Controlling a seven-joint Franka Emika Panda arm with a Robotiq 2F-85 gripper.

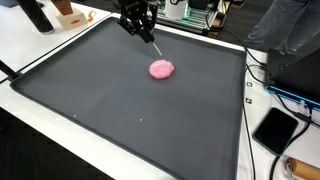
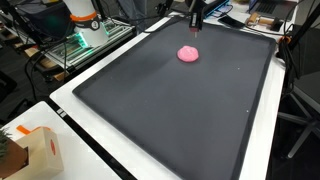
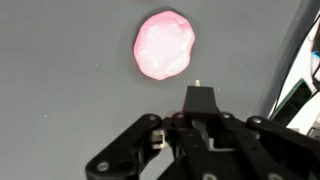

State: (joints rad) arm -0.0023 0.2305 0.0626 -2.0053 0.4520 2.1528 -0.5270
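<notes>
**Item:** pink rounded lump [image 1: 161,69], flattish, smooth-edged and slightly glossy; its material cannot be told.
**Location:** on a dark grey rimmed mat [image 1: 110,115] over the white surface [image 1: 25,120], near the mat's edge on the arm's side, about midway along it.
**Tool** [image 1: 146,32]: black, pressed together on a thin pale-tipped rod [image 1: 156,46] that slants down toward the lump.
**Obscured:**
- How far the rod tip is above the lump is unclear.
- The wrist view shortens the rod to a pale stub.
- The wrist view does not show the fingertips clearly.
</notes>
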